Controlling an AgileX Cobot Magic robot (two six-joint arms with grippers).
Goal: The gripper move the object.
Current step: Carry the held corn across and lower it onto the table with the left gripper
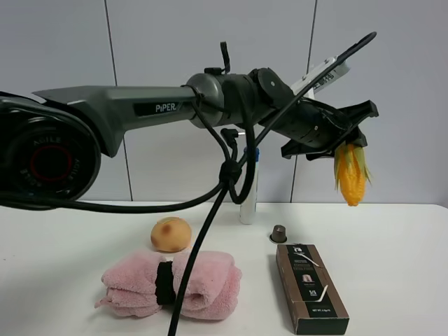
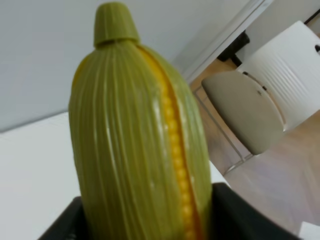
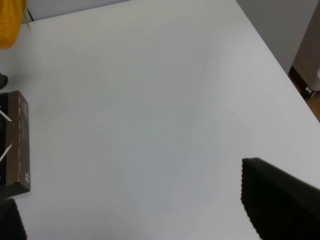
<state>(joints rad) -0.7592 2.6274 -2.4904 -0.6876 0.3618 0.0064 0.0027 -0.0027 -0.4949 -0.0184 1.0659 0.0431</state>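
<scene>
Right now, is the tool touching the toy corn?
Touching. The left wrist view shows the toy corn wedged between the left tool's two black jaws, and the exterior high view shows it hanging from them, clear of the table.

Glossy, likely plastic corn cob (image 2: 130,150), terry towel (image 1: 213,276)

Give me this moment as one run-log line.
left black-jawed gripper: shut on toy corn cob with green husk | corn: aloft over white table | right black gripper: open, empty
</scene>
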